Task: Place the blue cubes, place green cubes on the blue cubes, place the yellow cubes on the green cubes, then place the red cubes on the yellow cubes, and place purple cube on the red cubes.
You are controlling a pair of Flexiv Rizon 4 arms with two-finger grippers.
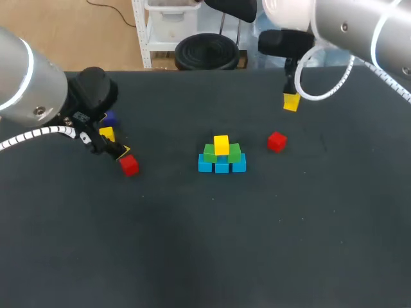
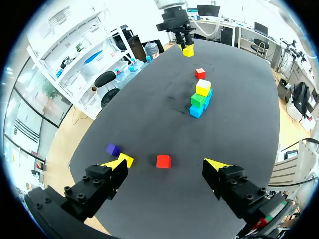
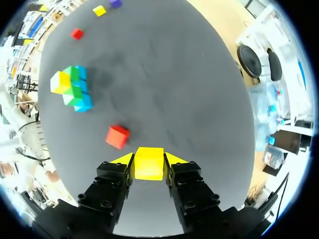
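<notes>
Head view: right gripper (image 3: 148, 160) gripped a yellow cube (image 3: 149, 163) at the far right

The right gripper was clamped on the yellow cube over the far right of the table (image 1: 192, 244), well apart from the stack. The stack sat mid-table: three blue cubes (image 1: 221, 165) in a row, two green cubes (image 1: 210, 153) on them, and a second yellow cube (image 1: 221, 144) on top. A red cube (image 1: 277, 142) lay near the stack's right. The left gripper (image 2: 165, 165) stood wide open at the left, holding nothing, with another red cube (image 2: 163, 161) on the table ahead between its fingers. A third yellow cube (image 2: 125, 159) and the purple cube (image 2: 112, 149) lay close by, farther back.
</notes>
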